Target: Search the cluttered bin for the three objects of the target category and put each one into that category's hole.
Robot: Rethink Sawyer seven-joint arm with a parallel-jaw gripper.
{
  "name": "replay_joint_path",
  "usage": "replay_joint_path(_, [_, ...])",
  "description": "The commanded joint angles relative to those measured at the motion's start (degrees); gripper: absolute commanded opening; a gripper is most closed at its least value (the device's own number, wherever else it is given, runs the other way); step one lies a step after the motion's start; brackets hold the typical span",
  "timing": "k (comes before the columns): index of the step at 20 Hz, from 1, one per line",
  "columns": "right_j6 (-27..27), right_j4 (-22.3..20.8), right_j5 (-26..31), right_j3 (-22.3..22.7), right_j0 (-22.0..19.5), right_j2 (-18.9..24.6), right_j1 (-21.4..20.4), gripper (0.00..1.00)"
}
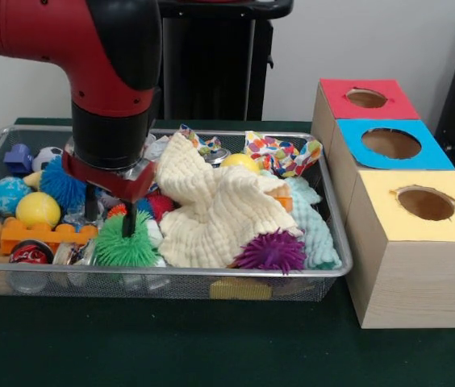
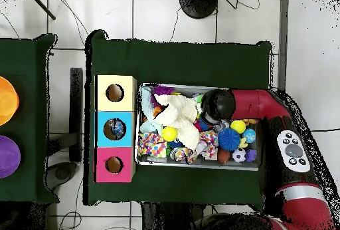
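While the gripper (image 1: 108, 219) hangs low in the wire bin (image 1: 336, 266) with its two dark fingers (image 1: 128, 219) spread apart and empty, just above the green spiky ball (image 1: 124, 248), most of the work seems left. Which category is wanted cannot be told. Only the overhead view looks into the blue box (image 2: 116, 129), where some items already lie; the yellow box (image 2: 115, 93) and red box (image 2: 113, 165) holes look dark. Both views show the purple spiky ball (image 1: 271, 251) beside the cream cloth (image 1: 211, 214).

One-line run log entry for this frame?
gripper: open, in bin | over green spiky ball | holding nothing | blue hole: something inside
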Motion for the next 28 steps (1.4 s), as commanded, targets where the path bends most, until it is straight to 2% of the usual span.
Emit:
replay_joint_path(1, [-15.34, -4.95, 5.35, -4.49, 1.69, 0.87, -0.92, 1.0])
replay_joint_path(11, [-14.91, -3.79, 9.73, -3.92, 2.19, 0.55, -3.72, 1.0])
replay_joint_path(17, [-14.09, -2.58, 13.93, -1.58, 2.04, -0.88, -8.44, 1.0])
replay_joint_path(20, [-11.16, -1.42, 15.05, 0.85, 1.53, -1.81, -9.75, 1.0])
replay_joint_path(23, [-8.1, -0.57, 14.18, 3.01, 0.61, -1.87, -7.8, 1.0])
replay_joint_path(28, [-4.87, -0.03, 12.09, 3.82, -0.26, -2.11, -4.03, 1.0])
